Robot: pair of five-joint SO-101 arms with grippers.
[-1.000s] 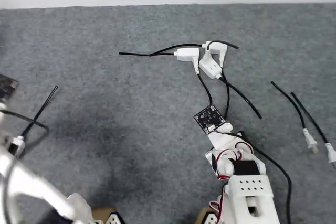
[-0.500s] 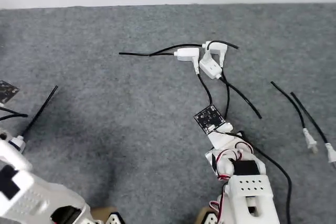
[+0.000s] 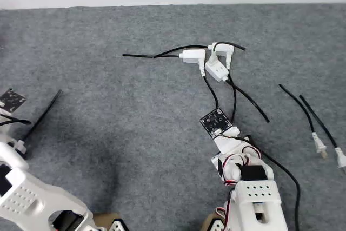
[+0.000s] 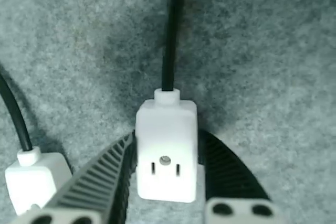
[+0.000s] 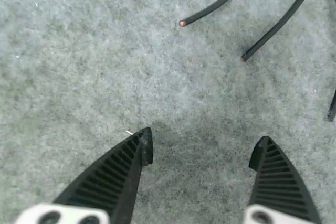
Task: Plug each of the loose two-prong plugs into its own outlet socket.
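Socket (image 4: 166,150) of white plastic sits clamped between left fingers (image 4: 100,178); right fingers (image 5: 118,169) gape wide above carpet (image 5: 79,51).

Smooth matt white plastic socket (image 4: 166,150); rough grey felt mat (image 4: 262,51).

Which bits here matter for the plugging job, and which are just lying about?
Job: two loose plugs at the right edge; white socket between the left fingers; second socket beside it; white connectors mid-table.
Lying about: grey mat; cut cord ends.
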